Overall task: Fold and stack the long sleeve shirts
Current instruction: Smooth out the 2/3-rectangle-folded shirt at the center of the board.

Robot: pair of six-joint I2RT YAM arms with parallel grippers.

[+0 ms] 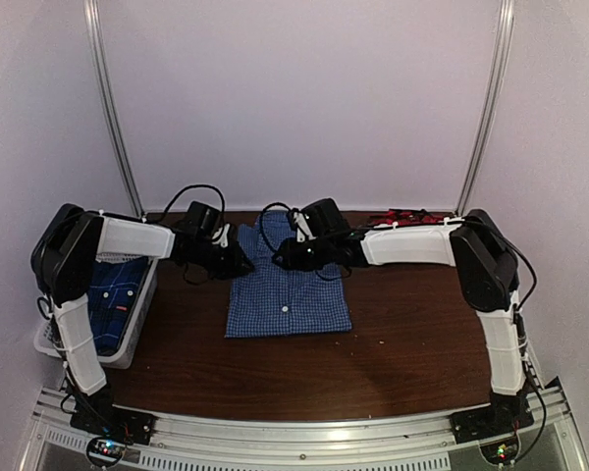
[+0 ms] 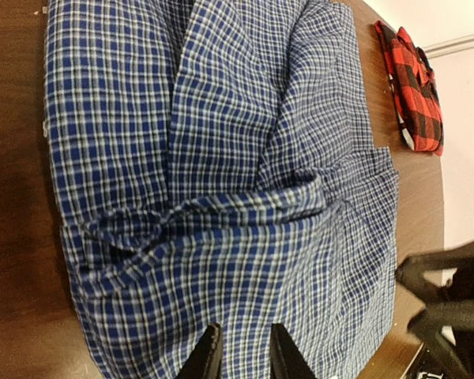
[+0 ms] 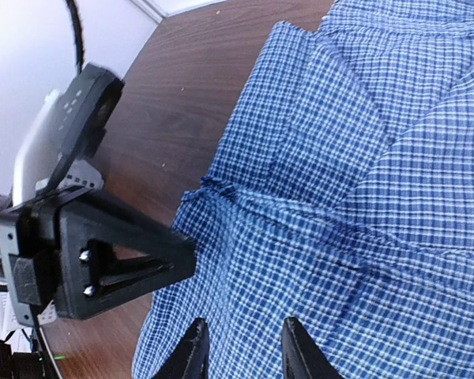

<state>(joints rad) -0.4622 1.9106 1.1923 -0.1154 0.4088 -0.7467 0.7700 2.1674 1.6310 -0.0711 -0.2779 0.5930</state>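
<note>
Claw on my left first: the left claw (image 2: 242, 359) sits low at the left far edge of the blue-and-white gingham shirt (image 1: 288, 294), its fingers (image 2: 208, 357) only a narrow way apart with checked cloth showing in the gap. From the right wrist view its dark tip meets the hem where the cloth is slightly bunched. I cannot tell whether it has cloth pinched or merely stands over it.

My right claw (image 3: 245, 355) hangs over the far middle of the same shirt, close to the left one. It is partly open, its two fingers clearly apart, and I see nothing held between them; the cloth below lies creased.

The gingham shirt lies in the middle of the bench (image 1: 402, 343), spread out as a near-square, with one white button showing toward its near edge. Folds of its own cloth lie across the body and there is a ridge of gathered fabric running crosswise.

At the far right of the bench, well apart from the gingham one, lies the red-and-black plaid shirt (image 2: 417, 87), folded into a small bundle. The darker blue plaid shirt (image 1: 116, 289) rests inside a pale basket (image 1: 137, 339) at the left edge of the bench, beside my left arm.
</note>
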